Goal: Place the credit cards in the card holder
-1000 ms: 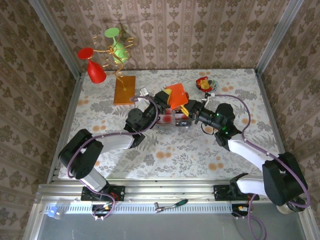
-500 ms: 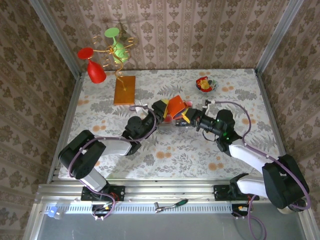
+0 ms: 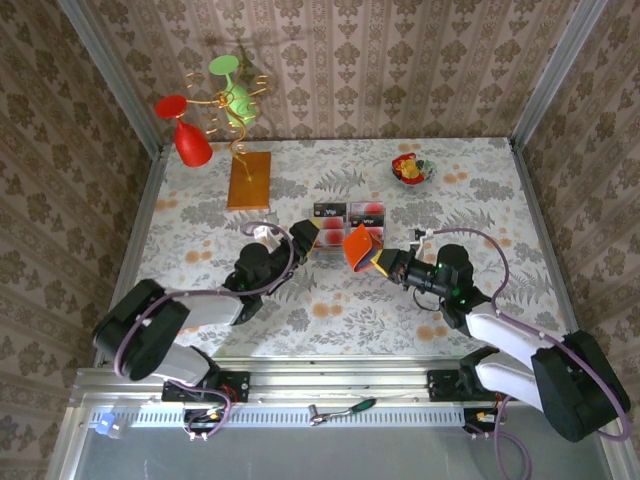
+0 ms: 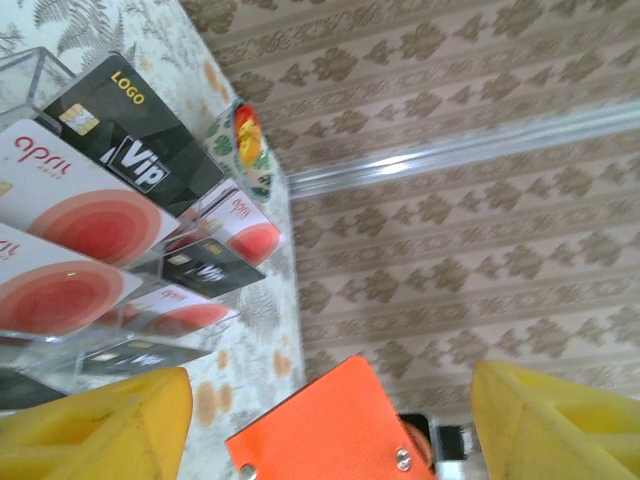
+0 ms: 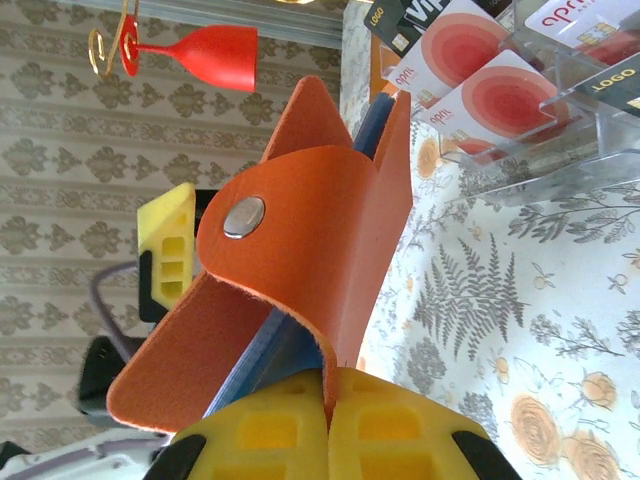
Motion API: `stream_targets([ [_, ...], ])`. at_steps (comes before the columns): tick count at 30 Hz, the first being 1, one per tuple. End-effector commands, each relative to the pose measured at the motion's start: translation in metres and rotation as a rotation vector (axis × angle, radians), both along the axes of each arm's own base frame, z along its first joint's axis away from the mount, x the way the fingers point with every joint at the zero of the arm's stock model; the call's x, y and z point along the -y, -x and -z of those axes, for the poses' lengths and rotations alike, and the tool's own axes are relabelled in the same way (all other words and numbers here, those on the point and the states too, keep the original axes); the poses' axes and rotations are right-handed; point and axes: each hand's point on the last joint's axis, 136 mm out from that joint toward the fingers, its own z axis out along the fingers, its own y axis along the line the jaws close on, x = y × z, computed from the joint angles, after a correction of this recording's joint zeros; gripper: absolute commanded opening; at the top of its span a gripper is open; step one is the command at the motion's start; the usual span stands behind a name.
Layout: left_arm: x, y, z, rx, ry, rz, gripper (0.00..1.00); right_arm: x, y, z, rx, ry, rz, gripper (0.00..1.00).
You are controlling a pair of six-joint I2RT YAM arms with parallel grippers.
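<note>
Clear plastic tray (image 5: 570,165) holds the credit cards (image 4: 90,215), seemingly tilted.

The left wrist view's bottom edge cuts off the left pincer (image 4: 330,395) and the holder (image 4: 340,430); its left edge crops the cards (image 4: 85,215). In the right wrist view the orange flap (image 5: 300,250) hides most of the holder's blue lining (image 5: 262,352). From above, the bowl (image 3: 411,170) holds bits too small to name, perhaps sweets.

Orange card holder (image 5: 300,230) (unfolded), cards (image 4: 90,215) nearby
</note>
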Motion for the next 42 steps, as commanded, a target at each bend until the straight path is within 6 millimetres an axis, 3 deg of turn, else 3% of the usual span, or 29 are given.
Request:
stream_targets([
  [1,0.01,0.011,-0.005,0.029,-0.242,0.11,0.77,0.002,0.012,0.008,0.051,0.077,-0.041,0.0],
  [7,0.022,0.024,-0.014,0.06,-0.685,0.26,0.81,0.003,0.015,0.016,0.046,0.1,-0.046,0.0],
  [14,0.053,0.033,-0.015,0.117,-0.934,0.384,0.82,0.002,0.013,0.022,0.032,0.104,-0.042,0.0],
  [19,0.062,0.042,-0.007,0.166,-1.13,0.426,0.83,0.003,0.013,0.025,0.025,0.108,-0.036,0.0],
  [26,0.064,0.045,-0.001,0.212,-1.26,0.432,0.84,0.004,0.014,0.028,0.018,0.113,-0.033,0.0],
  [35,0.044,0.047,0.016,0.172,-1.298,0.382,0.69,0.007,0.016,0.039,-0.006,0.127,-0.018,0.0],
  [42,0.04,0.055,0.045,0.128,-1.31,0.406,0.62,0.009,0.017,0.05,-0.025,0.14,0.001,0.0],
])
